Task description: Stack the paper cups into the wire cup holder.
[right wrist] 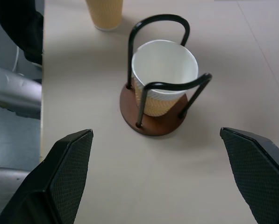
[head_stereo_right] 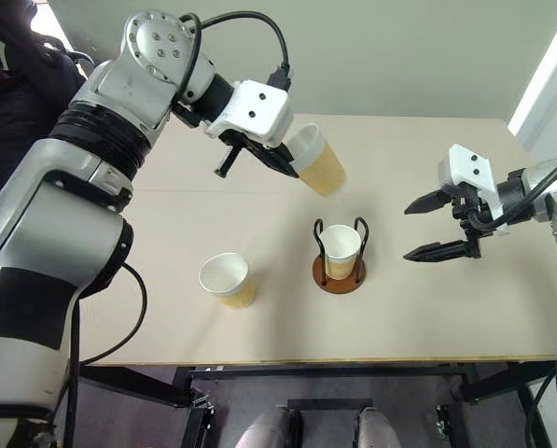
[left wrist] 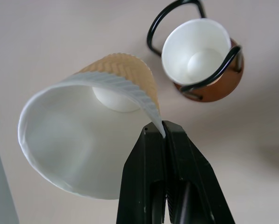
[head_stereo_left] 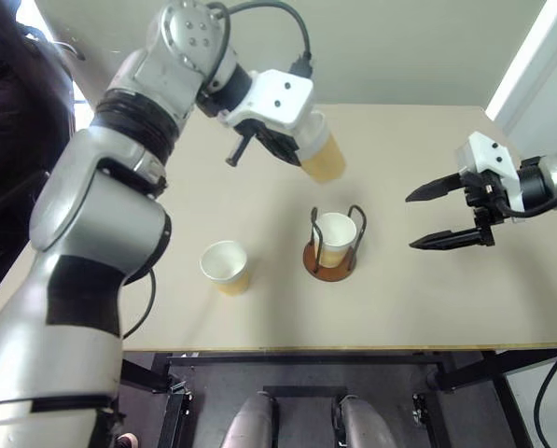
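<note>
You are looking down on a pale beige bench (head_stereo_left: 418, 308) with a plain matte top and a darker front edge. A dark metal frame (head_stereo_left: 306, 359) is running under that edge, with angled struts going down to a dark grey floor (head_stereo_left: 213, 411). A plain grey-green wall (head_stereo_left: 418, 47) is standing behind the bench. A white upright panel (head_stereo_left: 530, 65) is leaning in at the right. Bright daylight is coming in at the upper left (head_stereo_left: 35, 19), and soft shadows are lying on the bench top.
</note>
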Action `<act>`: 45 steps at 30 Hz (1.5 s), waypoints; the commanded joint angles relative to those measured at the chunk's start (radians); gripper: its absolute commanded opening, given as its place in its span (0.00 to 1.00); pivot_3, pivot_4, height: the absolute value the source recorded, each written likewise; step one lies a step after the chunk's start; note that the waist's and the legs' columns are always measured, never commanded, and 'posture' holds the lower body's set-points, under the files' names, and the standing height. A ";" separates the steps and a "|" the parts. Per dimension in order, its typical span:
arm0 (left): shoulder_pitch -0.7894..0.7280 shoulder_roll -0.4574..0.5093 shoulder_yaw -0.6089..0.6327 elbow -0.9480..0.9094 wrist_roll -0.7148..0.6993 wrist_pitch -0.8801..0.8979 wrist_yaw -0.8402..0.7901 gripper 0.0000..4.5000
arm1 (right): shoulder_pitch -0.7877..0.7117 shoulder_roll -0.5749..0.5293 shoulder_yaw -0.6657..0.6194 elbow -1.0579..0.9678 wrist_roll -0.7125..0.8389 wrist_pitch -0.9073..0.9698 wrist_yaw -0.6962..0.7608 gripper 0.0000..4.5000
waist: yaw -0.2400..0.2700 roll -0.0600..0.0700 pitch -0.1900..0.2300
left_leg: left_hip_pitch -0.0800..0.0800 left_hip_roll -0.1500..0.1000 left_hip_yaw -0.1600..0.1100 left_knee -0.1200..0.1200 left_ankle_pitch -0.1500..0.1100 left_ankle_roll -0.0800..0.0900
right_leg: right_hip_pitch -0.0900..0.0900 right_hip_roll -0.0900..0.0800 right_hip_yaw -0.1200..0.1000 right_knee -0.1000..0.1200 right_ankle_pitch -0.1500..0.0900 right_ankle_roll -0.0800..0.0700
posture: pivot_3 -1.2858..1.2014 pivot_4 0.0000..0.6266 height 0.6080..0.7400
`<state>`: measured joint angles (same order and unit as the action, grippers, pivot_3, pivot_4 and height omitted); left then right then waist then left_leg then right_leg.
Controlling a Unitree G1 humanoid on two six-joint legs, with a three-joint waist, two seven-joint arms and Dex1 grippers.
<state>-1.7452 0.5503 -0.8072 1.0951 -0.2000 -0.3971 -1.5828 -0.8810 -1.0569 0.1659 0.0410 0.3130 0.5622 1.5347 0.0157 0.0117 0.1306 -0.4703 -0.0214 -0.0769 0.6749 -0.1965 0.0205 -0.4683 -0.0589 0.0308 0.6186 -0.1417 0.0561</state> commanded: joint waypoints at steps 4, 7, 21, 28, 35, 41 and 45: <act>-0.045 -0.006 -0.096 -0.069 -0.124 0.002 -0.032 0.02 | -0.008 -0.045 -0.043 -0.045 0.028 0.035 0.024 1.00 | 0.002 0.000 0.000 | 0.000 0.000 -0.001 0.003 -0.001 0.001 | 0.002 -0.001 0.000 -0.002 0.001 0.002 | 0.52 0.24 1.00; -0.049 -0.010 -0.126 -0.075 -0.151 0.001 -0.032 0.02 | -0.012 -0.057 -0.040 -0.048 0.028 0.048 0.033 1.00 | 0.003 0.000 0.000 | 0.000 0.000 -0.001 0.004 -0.001 0.002 | 0.003 -0.001 0.000 -0.003 0.002 0.002 | 0.52 0.24 1.00; -0.047 -0.026 -0.219 -0.082 -0.193 -0.047 -0.032 0.02 | -0.025 -0.076 -0.032 -0.066 0.030 0.089 0.047 1.00 | 0.006 0.001 0.000 | 0.000 0.000 -0.002 0.006 -0.002 0.004 | 0.008 -0.001 0.000 -0.008 0.004 0.004 | 0.52 0.24 1.00; -0.036 -0.017 -0.259 -0.111 -0.214 -0.054 -0.032 0.02 | -0.020 -0.076 -0.033 -0.072 0.029 0.088 0.046 1.00 | 0.009 0.001 0.000 | 0.000 -0.001 -0.001 0.006 -0.003 0.005 | 0.008 -0.001 0.000 -0.008 0.004 0.005 | 0.52 0.24 1.00; -0.036 -0.007 -0.293 -0.135 -0.232 -0.058 -0.032 0.02 | -0.023 -0.077 -0.032 -0.072 0.027 0.090 0.045 1.00 | 0.010 0.001 0.000 | 0.000 0.000 -0.002 0.007 -0.003 0.005 | 0.008 -0.002 0.000 -0.008 0.004 0.005 | 0.52 0.24 1.00; -0.029 -0.004 -0.317 -0.132 -0.223 -0.076 -0.032 0.02 | -0.023 -0.074 -0.033 -0.075 0.027 0.093 0.039 1.00 | 0.010 0.001 0.000 | 0.000 -0.001 -0.002 0.007 -0.003 0.005 | 0.008 -0.001 0.000 -0.008 0.004 0.005 | 0.52 0.24 1.00; -0.027 -0.008 -0.319 -0.118 -0.210 -0.092 -0.032 0.02 | -0.023 -0.072 -0.033 -0.073 0.025 0.091 0.036 1.00 | 0.010 0.001 0.000 | 0.000 -0.001 -0.001 0.006 -0.003 0.005 | 0.008 0.000 -0.001 -0.008 0.004 0.005 | 0.52 0.24 1.00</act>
<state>-1.7598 0.5348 -1.1336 0.9804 -0.4063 -0.4732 -1.5831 -0.8801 -1.1143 0.1662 -0.0125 0.3305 0.6529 1.5727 0.0259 0.0125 0.1307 -0.4701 -0.0221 -0.0784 0.6815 -0.1994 0.0253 -0.4600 -0.0600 0.0306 0.6101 -0.1378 0.0610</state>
